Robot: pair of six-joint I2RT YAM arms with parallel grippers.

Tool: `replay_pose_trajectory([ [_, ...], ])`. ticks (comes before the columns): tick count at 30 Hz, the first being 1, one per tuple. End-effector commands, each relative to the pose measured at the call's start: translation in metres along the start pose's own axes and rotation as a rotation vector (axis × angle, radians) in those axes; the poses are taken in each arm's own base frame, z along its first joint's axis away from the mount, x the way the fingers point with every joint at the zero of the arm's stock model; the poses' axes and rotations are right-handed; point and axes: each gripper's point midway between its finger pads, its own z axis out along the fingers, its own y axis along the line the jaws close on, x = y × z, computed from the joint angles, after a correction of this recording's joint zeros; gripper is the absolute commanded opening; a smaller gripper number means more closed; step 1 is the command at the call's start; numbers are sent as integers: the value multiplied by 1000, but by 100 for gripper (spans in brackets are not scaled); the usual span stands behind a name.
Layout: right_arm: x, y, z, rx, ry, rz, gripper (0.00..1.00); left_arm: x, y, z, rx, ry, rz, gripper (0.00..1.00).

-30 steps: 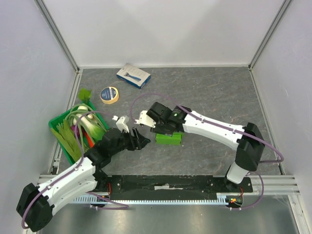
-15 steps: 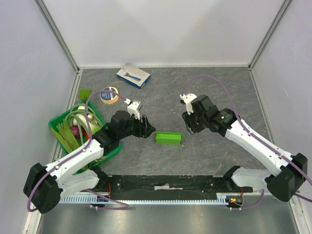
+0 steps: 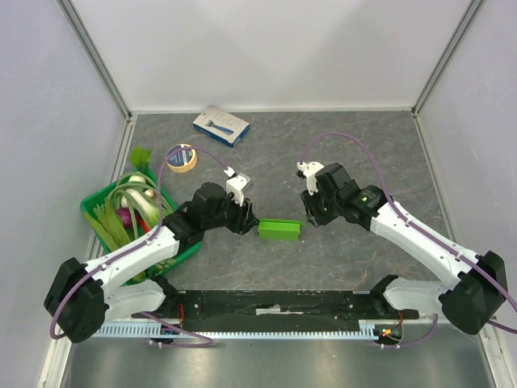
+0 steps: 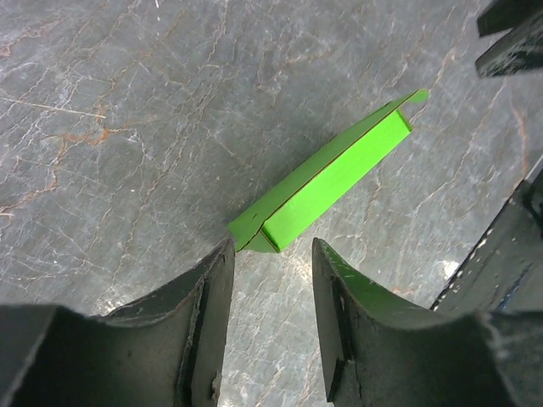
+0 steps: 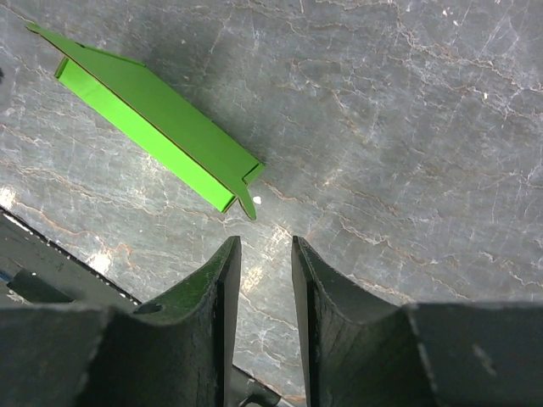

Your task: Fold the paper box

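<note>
The paper box [image 3: 279, 229] is a lime-green, long shape with raised sides lying on the grey table between my two arms. My left gripper [image 3: 249, 220] sits just off its left end, open, with nothing between the fingers. In the left wrist view the paper box [image 4: 327, 182] lies just beyond the left gripper [image 4: 271, 250], its near corner at the fingertips. My right gripper [image 3: 311, 212] is a short way off the box's right end, open with a narrow gap and holding nothing. In the right wrist view the paper box [image 5: 157, 119] ends in a small tab ahead of the right gripper [image 5: 265, 246].
A dark green crate [image 3: 95, 212] of vegetables stands at the left, beside my left arm. A roll of tape [image 3: 182, 158] and a blue-and-white carton [image 3: 220, 125] lie farther back. A black rail [image 3: 275, 305] runs along the near edge, and grey walls enclose the table.
My right gripper has come off the box and drawn back to its right side. My left gripper has moved in to the box's left end. Both pairs of jaws have narrowed.
</note>
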Motion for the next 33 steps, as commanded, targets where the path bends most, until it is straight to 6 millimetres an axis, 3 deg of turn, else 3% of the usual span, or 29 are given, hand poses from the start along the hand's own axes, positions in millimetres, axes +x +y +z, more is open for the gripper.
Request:
replay_pose_trajectory([
  [1, -16, 5, -1, -26, -75, 7, 37, -1, -4, 5, 31, 24, 121, 50],
  [6, -17, 10, 3, -54, -77, 1, 36, 8, -1, 10, 10, 57, 151, 50],
  [18, -7, 17, 12, -101, -47, -8, 32, -3, 7, 9, -51, 68, 171, 50],
  [23, -5, 21, 18, -114, -29, -10, 33, -2, 0, 12, -3, 103, 198, 52],
  [33, -1, 17, 27, -86, -9, -22, 33, -2, -9, 17, 54, 120, 210, 46],
])
